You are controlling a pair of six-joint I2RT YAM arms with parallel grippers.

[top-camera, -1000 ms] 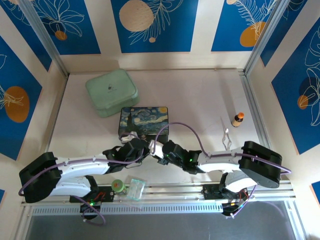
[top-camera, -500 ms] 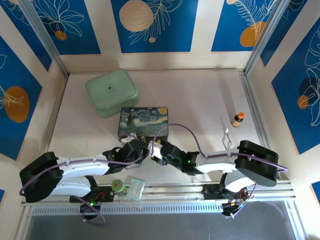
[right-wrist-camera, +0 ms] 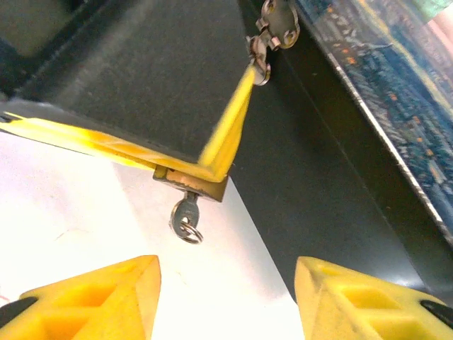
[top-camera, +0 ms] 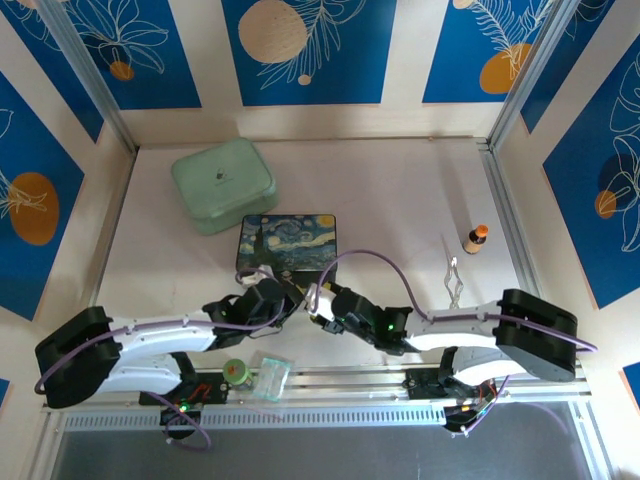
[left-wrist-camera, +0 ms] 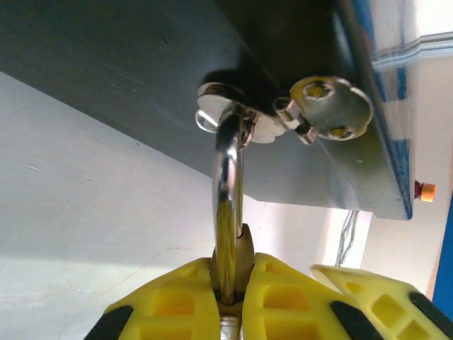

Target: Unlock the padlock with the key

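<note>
- Your left tool (left-wrist-camera: 233, 278) is clamping the padlock (left-wrist-camera: 228, 198), hanging on the box's (top-camera: 288, 240) hasp (left-wrist-camera: 325, 106).
- Your right tool (right-wrist-camera: 226, 294) is gaping empty before the key (right-wrist-camera: 185, 216) (seated in the padlock).
- Closing off-centre, you're risking knocking the key out.

Top view: box (top-camera: 287, 243) mid-table (top-camera: 400, 200), lidded container (top-camera: 223, 185) just behind it to the L; bottle (top-camera: 475, 239) well apart at far R, scissors (top-camera: 453, 277) just in front of the bottle. Near side of box: padlock (left-wrist-camera: 226, 184) hangs by its shackle through the hasp (left-wrist-camera: 248, 120), body betw. the fingers of the left gripper (left-wrist-camera: 233, 283). The key (right-wrist-camera: 184, 212) sticks out of the body end opp. the shackle, ahead of the right gripper (right-wrist-camera: 226, 283), whose fingers stand apart to either side w/o touching it.
</note>
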